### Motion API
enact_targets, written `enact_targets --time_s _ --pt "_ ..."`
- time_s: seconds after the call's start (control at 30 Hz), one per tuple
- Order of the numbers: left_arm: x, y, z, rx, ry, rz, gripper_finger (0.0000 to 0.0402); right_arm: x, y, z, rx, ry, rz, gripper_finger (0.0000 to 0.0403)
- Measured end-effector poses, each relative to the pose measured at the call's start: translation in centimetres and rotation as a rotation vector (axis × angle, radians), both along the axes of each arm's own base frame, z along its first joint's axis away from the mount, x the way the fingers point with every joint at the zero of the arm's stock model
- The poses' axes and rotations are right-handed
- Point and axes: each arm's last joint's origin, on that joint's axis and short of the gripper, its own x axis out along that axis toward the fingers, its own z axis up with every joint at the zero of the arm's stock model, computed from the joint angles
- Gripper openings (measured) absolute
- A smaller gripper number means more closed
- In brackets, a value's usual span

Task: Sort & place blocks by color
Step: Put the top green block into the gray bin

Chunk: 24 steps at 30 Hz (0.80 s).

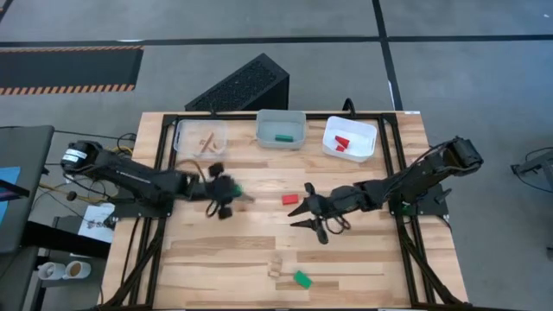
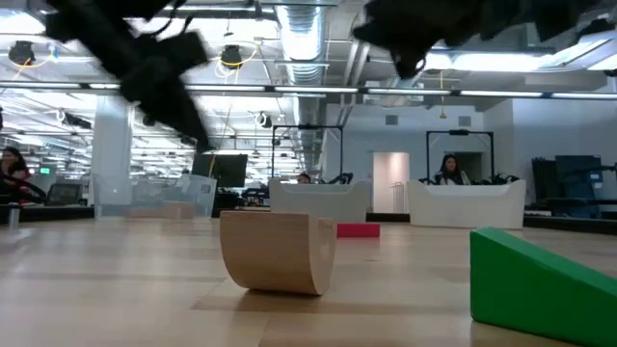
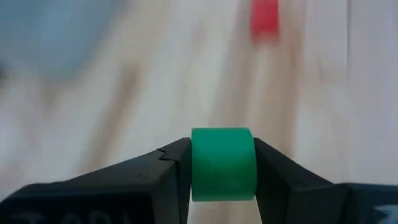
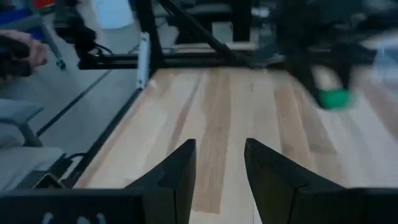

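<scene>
Green block [image 3: 222, 163] pinched tight in the left gripper [image 1: 232, 198], up over the pale wood table [image 1: 363, 259] below the left tray [image 1: 200, 136]. Right gripper [image 1: 313, 212] hovers mid-table, fingers spread, empty. Grey floor [image 1: 484, 95] around.

Left gripper [image 1: 226, 199] fingers clamped (load between them), right gripper [image 1: 313, 218] fingers apart, mid-table

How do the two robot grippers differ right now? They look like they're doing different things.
The left gripper is shut on a small green block; the right gripper is open and holds nothing. Seen from above, the left gripper sits left of the table's middle, while the right gripper reaches in from the other side, near a red block. Both are dark, two-fingered, and over the wooden table.
</scene>
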Motion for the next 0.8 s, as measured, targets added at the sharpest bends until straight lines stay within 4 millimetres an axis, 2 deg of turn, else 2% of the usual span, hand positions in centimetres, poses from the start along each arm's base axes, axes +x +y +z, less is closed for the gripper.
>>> enact_targets --time_s 0.13,0.23,0.33,0.47,0.63,0.8 --pt "2.2 3.5 3.1 0.128 -0.178 -0.036 0.0095 -1.1 0.1 2.0 -0.045 -0.086 -0.015 0.0159" --pt "3.1 6.6 4.1 0.231 -0.268 0.014 0.0112 -2.0 0.5 4.0 -0.053 -0.197 -0.022 0.0159" --pt "3.7 9.9 4.7 0.248 -0.364 0.024 0.0114 -3.1 1.4 5.5 -0.091 -0.282 0.026 0.0159" --pt "4.5 14.0 3.2 0.193 -0.455 0.039 0.0098 -3.9 2.1 6.2 -0.118 -0.326 0.041 0.0159" --pt "6.3 18.1 0.5 0.139 -0.547 0.084 0.0099 -3.7 2.3 6.4 -0.107 -0.365 0.043 0.0159" --pt "9.1 21.5 -1.7 0.0 -0.541 0.15 0.0143 -3.5 2.3 6.1 -0.107 -0.353 0.041 0.0159"
